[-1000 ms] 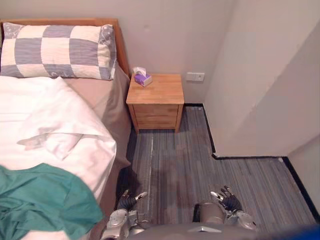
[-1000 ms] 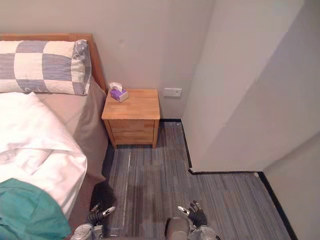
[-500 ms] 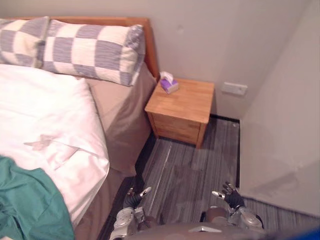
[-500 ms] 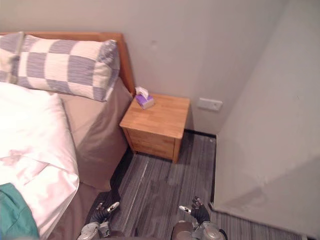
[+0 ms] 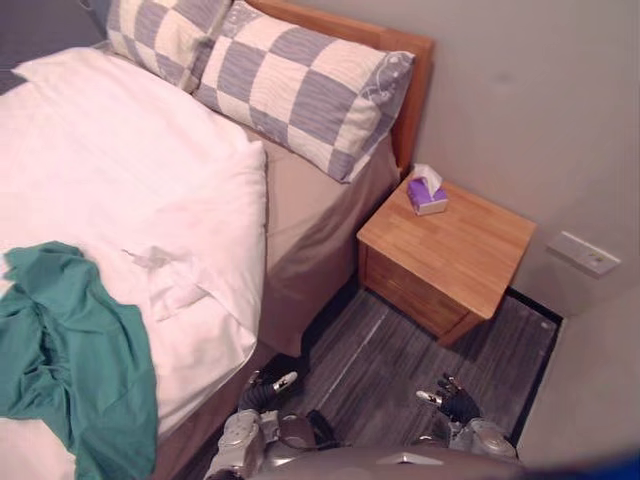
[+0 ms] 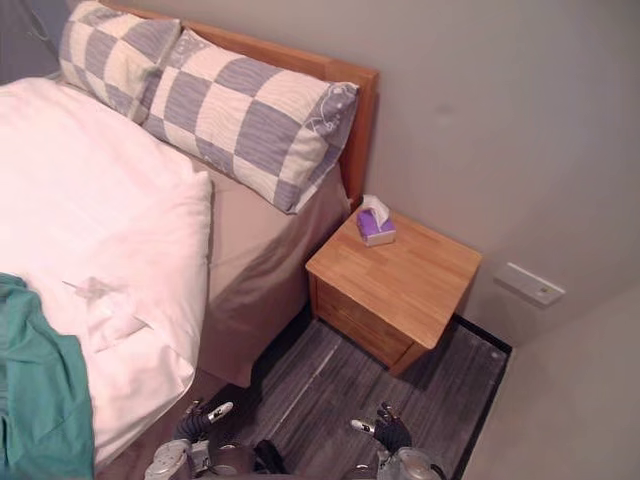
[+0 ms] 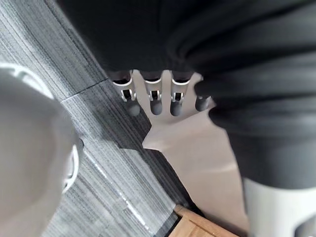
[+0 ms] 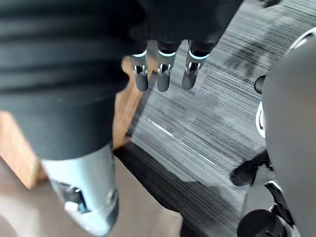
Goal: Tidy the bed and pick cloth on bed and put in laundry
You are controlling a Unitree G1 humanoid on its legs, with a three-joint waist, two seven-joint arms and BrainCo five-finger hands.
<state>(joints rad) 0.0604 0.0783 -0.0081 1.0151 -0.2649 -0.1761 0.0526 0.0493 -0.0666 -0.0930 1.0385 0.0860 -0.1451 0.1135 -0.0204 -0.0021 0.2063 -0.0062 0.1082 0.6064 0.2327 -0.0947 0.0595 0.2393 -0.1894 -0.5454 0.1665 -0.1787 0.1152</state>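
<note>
Fingers (image 7: 156, 101) of left hand (image 5: 262, 392) hang straight, a little spread, holding nothing; right hand (image 5: 455, 400) same. Your view swings left toward bed (image 5: 310, 250) since moment ago: camera moves, things do not. Green cloth (image 5: 70, 350) now shows almost whole, crumpled on white duvet (image 5: 120, 180), near left, well apart from both hands. Pick not yet begun; you likely must reach left. Both hands low over floor (image 5: 400, 350), left one just beside bed.
</note>
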